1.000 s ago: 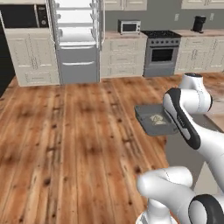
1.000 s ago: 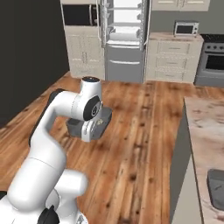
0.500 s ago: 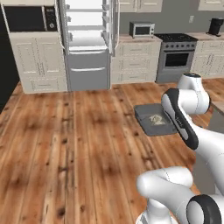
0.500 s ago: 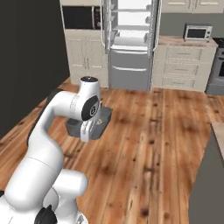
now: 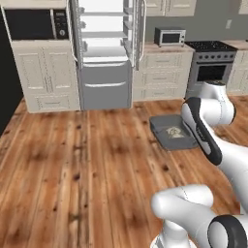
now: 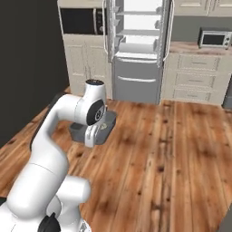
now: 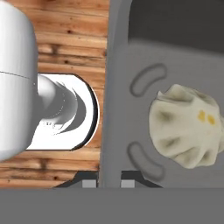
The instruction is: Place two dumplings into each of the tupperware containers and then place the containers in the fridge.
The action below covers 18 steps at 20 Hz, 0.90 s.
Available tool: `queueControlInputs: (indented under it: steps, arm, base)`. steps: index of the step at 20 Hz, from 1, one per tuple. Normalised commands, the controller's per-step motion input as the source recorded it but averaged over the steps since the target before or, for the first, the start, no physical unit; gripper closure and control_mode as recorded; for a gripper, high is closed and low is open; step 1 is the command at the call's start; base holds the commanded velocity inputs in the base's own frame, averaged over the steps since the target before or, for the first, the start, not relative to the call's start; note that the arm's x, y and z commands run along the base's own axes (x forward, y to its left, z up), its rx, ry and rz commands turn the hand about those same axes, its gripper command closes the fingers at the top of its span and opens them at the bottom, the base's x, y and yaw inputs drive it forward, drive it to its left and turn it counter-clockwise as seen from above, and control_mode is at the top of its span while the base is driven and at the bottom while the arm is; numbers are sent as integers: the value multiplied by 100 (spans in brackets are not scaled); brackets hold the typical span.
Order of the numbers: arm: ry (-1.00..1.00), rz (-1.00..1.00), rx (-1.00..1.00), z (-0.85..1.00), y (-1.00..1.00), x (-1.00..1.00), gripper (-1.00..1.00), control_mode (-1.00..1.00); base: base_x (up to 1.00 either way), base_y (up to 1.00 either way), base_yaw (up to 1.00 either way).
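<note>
Fridge (image 5: pixel 104 53) nearer and more central than before, doors open; hand (image 7: pixel 105 183) still pinching tupperware container (image 5: pixel 172 133) rim, dumpling (image 7: pixel 186 131) inside.

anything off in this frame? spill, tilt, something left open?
No spill. The tupperware container is carried level above the wood floor, gripper shut on its rim, with a dumpling sitting inside. The fridge ahead stands with its doors open, which fits the job. Nothing else stands out.
</note>
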Motion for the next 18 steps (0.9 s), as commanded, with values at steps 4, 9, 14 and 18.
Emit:
queueControlInputs:
  steps: [4, 9, 14, 18]
  arm:
    - [0, 0, 0, 0, 0, 0, 100, 100]
    - [0, 0, 0, 0, 0, 0, 100, 100]
    - [0, 0, 0, 0, 0, 0, 100, 100]
    - [0, 0, 0, 0, 0, 0, 100, 100]
  base:
    - [100, 61, 13]
    - [100, 31, 8]
    - [100, 0, 0]
    - [100, 0, 0]
